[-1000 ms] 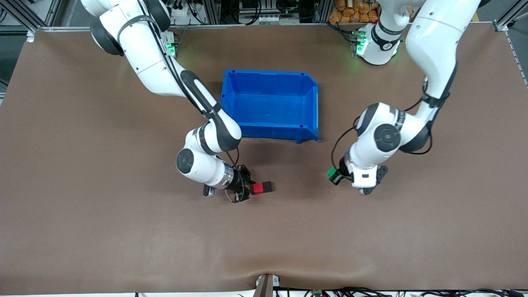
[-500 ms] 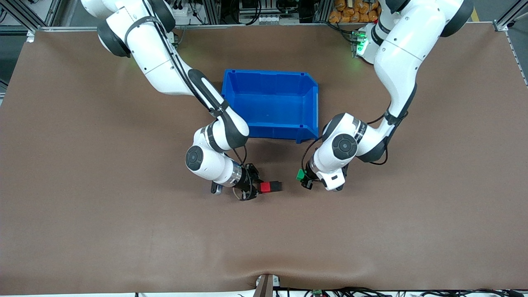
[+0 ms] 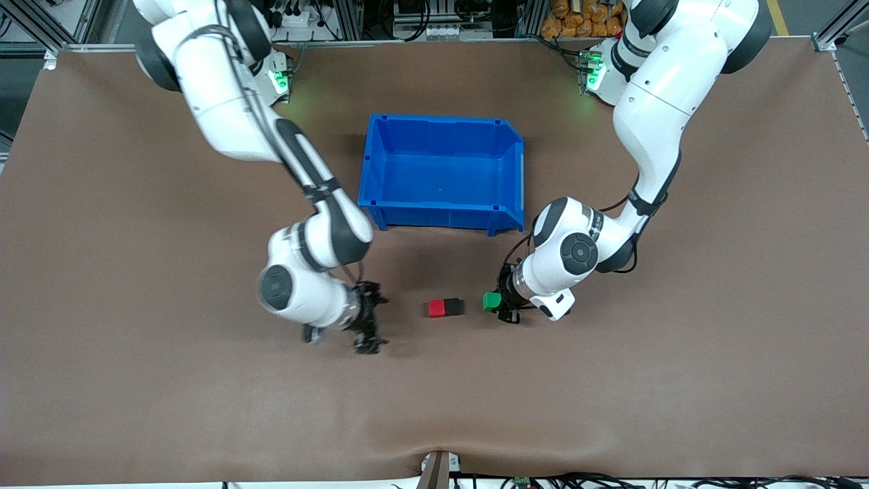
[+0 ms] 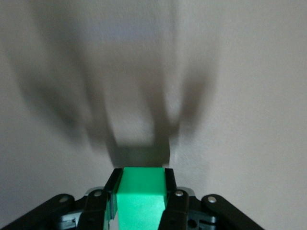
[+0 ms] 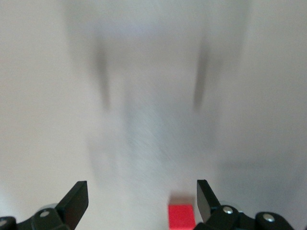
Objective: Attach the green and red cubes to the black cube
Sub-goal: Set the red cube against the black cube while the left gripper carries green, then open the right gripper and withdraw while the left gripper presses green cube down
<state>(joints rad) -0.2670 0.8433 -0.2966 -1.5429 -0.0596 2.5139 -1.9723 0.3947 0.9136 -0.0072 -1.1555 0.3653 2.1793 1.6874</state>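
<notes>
Here, your small matte black cube [image 3: 454, 307] sat on the brown surface [image 3: 136, 380], nearer to the front camera than the blue plastic bin [image 3: 445, 219], and the bright red cube [image 3: 436, 309] was already pressed against its face toward the right arm's end. The joined pair made a short bar whose long axis ran along the surface from one arm's end to the other, so the black cube's bare face pointed toward the left arm's end, ready for the last piece.

That explains your left gripper [image 3: 500, 305]: its jaws were closed on the bright green cube [image 3: 491, 301], held low just beside that bare face, with a small gap between green and black. The left wrist view shows the green cube [image 4: 141, 195] pinched squarely between the fingers [image 4: 112, 189], front face clear for pushing on.

Your right gripper [image 3: 367, 318] had its jaws spread wide and empty, standing apart from the pair on the red cube's side; the right wrist view shows the red cube [image 5: 182, 216] free between them.
</notes>
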